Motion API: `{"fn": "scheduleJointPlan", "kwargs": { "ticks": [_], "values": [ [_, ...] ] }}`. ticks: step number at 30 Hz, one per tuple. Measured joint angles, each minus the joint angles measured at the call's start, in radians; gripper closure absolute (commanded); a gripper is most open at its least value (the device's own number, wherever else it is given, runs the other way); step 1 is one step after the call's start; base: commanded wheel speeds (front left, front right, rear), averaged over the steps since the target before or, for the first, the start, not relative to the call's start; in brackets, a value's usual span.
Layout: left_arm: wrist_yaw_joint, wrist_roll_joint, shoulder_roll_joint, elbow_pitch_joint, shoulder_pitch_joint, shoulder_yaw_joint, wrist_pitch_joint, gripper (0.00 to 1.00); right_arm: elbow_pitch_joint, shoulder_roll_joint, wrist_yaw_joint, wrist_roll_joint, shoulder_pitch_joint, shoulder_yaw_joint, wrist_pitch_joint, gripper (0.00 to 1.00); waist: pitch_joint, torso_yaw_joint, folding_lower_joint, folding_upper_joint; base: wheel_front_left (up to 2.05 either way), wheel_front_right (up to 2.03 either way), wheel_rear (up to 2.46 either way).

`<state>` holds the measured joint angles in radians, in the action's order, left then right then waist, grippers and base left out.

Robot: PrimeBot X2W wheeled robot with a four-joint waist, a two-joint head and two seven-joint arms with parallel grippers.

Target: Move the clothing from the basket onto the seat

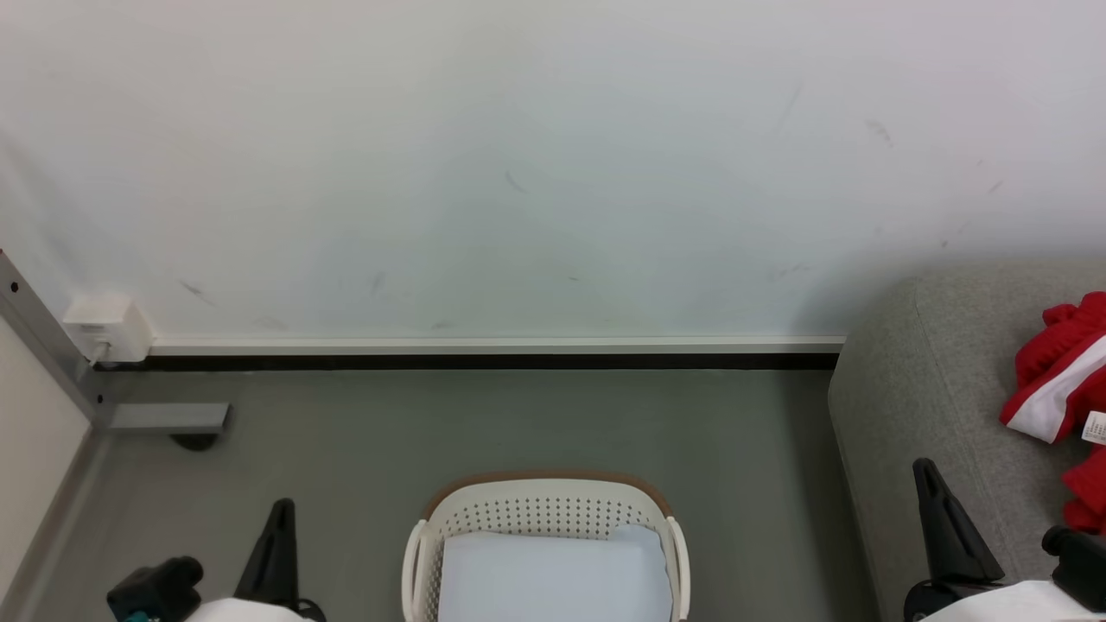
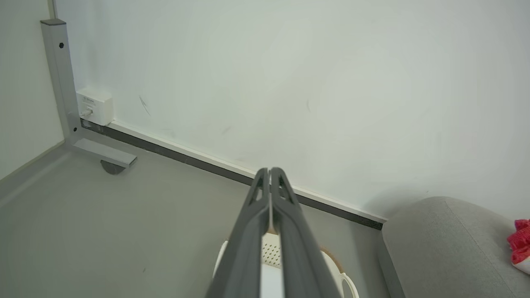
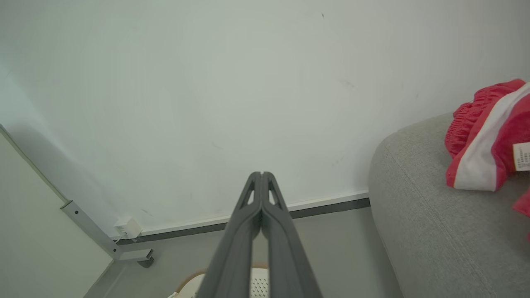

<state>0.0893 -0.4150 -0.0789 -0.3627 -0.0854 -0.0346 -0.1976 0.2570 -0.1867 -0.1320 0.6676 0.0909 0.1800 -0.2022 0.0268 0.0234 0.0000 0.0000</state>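
Note:
The red clothing [image 1: 1058, 380] with a white stripe lies on the grey seat [image 1: 933, 406] at the right; it also shows in the right wrist view as clothing [image 3: 488, 136] on the seat [image 3: 434, 215]. The white basket [image 1: 544, 514] with a brown rim stands on the floor at bottom centre, with just its pale liner inside. My left gripper [image 1: 278, 510] is at the lower left, shut and holding nothing, its tips together in its wrist view [image 2: 270, 170]. My right gripper [image 1: 923, 471] stands in front of the seat's edge, shut and holding nothing [image 3: 262, 174].
A white wall with a skirting strip runs behind the basket. A grey metal frame leg [image 1: 164, 417] and a white socket box [image 1: 108, 326] stand at the left corner. Grey floor [image 1: 518, 415] lies between the basket and the wall.

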Motion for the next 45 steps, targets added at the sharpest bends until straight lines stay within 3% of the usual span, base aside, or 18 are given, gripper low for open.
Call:
{"fn": "scheduleJointPlan", "kwargs": {
  "ticks": [18, 45],
  "values": [
    [0.008, -0.293, 0.005, 0.031, 0.000, -0.018, 0.072, 1.00, -0.001, 0.031, 0.000, 0.227, 0.000, -0.066, 0.071, 1.00, -0.005, -0.004, 0.0000, 0.0000, 0.00, 0.00, 0.00],
    [0.020, -0.622, 0.014, 0.062, -0.004, -0.039, 0.162, 1.00, -0.003, 0.066, 0.000, 0.498, 0.003, -0.149, 0.159, 1.00, -0.012, -0.009, 0.0000, 0.0000, 0.00, 0.00, 0.00]
  ]
}}
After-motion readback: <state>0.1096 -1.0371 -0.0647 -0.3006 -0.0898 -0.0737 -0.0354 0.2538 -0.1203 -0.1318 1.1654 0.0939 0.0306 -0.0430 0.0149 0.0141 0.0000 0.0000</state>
